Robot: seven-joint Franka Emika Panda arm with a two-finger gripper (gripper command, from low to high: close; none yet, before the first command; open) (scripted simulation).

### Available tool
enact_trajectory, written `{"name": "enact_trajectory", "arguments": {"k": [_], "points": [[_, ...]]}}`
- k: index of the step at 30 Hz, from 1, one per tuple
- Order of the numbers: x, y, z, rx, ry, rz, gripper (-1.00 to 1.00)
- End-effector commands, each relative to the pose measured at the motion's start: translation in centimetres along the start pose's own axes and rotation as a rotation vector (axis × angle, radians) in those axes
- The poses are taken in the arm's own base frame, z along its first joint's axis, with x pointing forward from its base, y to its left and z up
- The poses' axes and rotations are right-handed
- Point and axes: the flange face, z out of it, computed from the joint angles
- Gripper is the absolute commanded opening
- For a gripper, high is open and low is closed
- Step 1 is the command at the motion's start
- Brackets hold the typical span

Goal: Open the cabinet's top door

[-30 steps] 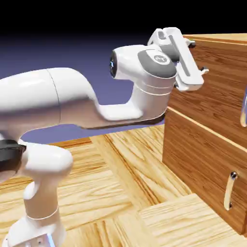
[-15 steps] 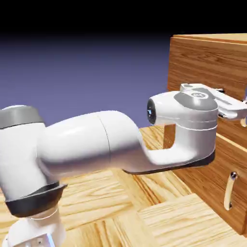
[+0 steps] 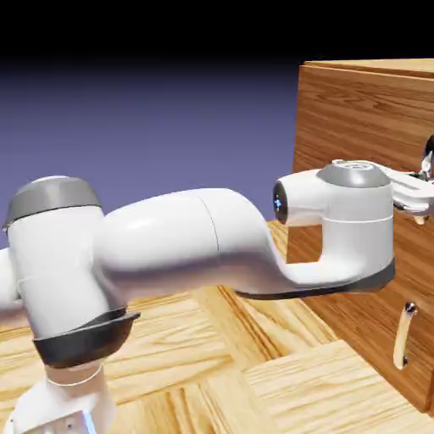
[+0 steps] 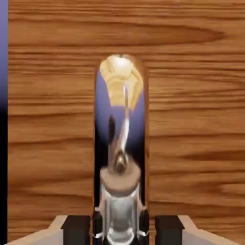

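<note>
Further toward the exterior view's right than a moment ago, the white arm (image 3: 178,237) has brought its end effector (image 4: 122,230) up to the top door (image 4: 196,115) of the cabinet (image 3: 386,64). Its two tips are drawn in close, one on each side of the shiny upper handle (image 4: 119,139), gripping it between them. That door is the upper wood-grain panel, above the lower handle (image 3: 405,335), and it looks closed
</note>
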Motion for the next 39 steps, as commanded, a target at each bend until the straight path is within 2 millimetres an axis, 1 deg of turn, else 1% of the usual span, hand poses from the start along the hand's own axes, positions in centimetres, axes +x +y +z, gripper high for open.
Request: {"name": "enact_trajectory", "arguments": {"k": [1,8,15,20,27,33,39], "points": [[0.1,0.1,-0.4,0.007,-0.004,0.002,-1.00],[1.4,1.5,-5.8,0.084,-0.081,0.002,-1.00],[3.3,3.4,-11.2,0.164,-0.161,0.002,-1.00],[5.0,5.1,-15.1,0.228,-0.225,0.002,-1.00],[8.1,8.3,-20.7,0.323,-0.320,0.002,-1.00],[10.8,11.0,-24.5,0.397,-0.393,0.002,-1.00],[13.3,13.5,-27.4,0.458,-0.454,0.002,-1.00]]}}
